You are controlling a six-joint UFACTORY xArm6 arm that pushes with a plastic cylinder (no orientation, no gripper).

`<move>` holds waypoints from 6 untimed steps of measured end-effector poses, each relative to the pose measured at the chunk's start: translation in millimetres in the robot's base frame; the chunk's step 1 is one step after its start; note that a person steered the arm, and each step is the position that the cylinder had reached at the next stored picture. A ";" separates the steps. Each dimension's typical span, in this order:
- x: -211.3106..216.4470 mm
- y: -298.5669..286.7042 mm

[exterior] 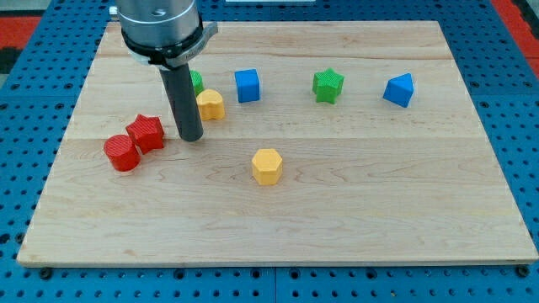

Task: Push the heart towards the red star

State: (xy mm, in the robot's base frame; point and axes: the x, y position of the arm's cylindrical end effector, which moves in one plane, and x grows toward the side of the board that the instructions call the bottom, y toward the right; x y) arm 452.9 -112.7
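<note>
The yellow heart [210,104] lies on the wooden board [354,210], left of centre and towards the view's top. The red star [146,132] lies to its lower left, touching a red round block [122,152]. My tip [190,138] rests on the board between the two. It is just right of the red star and just below and left of the heart. I cannot tell whether the rod touches the heart.
A green block [196,82] is partly hidden behind the rod, above the heart. A blue cube [247,85], a green star [328,85] and a blue angular block [399,89] line the top. A yellow hexagon [267,165] sits mid-board.
</note>
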 end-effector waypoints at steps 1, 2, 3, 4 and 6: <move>46.8 -32.5; 30.2 -82.1; 4.2 -84.6; 59.9 -46.0; 0.3 -21.2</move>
